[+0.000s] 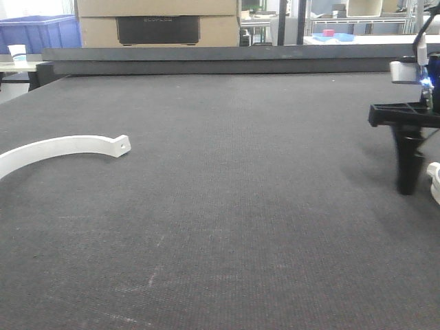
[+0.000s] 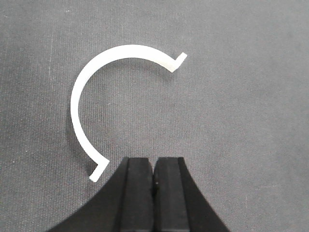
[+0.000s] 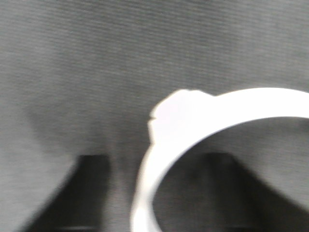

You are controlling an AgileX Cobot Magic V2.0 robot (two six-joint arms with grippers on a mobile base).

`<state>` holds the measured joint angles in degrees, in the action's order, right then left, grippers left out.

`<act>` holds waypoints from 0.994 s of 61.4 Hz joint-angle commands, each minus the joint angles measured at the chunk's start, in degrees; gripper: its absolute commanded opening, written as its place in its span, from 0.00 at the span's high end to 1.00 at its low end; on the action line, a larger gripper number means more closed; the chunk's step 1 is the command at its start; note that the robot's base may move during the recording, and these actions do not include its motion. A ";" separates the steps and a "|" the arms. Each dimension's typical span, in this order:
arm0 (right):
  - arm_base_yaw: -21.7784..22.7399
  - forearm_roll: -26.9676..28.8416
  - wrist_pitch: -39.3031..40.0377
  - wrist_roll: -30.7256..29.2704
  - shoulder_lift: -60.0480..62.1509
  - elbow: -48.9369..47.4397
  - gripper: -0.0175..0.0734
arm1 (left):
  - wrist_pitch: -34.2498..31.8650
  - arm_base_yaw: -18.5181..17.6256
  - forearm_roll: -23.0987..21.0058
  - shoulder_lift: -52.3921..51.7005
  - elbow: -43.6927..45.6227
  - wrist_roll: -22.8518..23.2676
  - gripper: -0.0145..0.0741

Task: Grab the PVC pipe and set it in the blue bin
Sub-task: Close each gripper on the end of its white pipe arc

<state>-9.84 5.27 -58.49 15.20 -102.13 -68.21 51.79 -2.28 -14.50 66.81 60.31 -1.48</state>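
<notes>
My mat (image 1: 227,206) is rough, matt, grey woven cloth; the PVC pipe (image 2: 75,101) smooth, milky white plastic; my left gripper (image 2: 153,166) plain matt black plastic.

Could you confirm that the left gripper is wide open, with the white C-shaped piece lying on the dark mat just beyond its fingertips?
Not quite: the left gripper is shut, its fingers pressed together with nothing between them, as the left wrist-mounted view shows. The white C-shaped piece does lie on the dark mat just beyond its fingertips.
</notes>
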 commanded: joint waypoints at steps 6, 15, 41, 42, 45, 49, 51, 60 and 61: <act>-0.09 0.24 -1.55 0.36 -0.73 0.33 0.90 | -0.46 -0.09 -0.67 -0.09 0.58 2.32 0.96; -0.09 0.24 -2.79 0.36 0.39 0.22 0.99 | -0.37 -0.09 3.91 0.38 0.58 9.61 0.96; -0.09 0.24 -2.45 -6.79 12.91 0.22 0.99 | 10.60 -0.09 12.48 15.20 10.80 10.50 0.96; -0.09 0.24 -2.45 -6.90 13.31 0.22 0.99 | 10.60 -0.09 12.48 16.00 11.35 10.50 0.96; -0.09 0.24 -2.45 -7.46 14.49 0.22 0.99 | 10.60 -0.09 12.48 18.45 12.97 9.82 0.96; -0.09 0.24 -2.45 -7.63 15.54 0.22 0.99 | 10.60 0.44 11.91 22.02 15.27 8.10 0.96; -0.09 0.24 -2.45 -7.63 15.83 0.22 0.99 | 10.60 0.85 11.51 23.93 16.20 7.58 0.96; -0.09 0.24 -2.45 -7.63 16.10 0.34 0.99 | 10.60 2.09 10.80 30.46 19.41 6.69 0.96; -0.09 0.24 -2.45 -7.63 16.10 0.34 0.99 | 10.60 2.09 10.80 31.08 19.74 6.32 0.96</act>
<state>-9.97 5.67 -60.95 8.42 -86.66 -67.98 62.30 -0.79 -3.07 94.68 78.12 6.11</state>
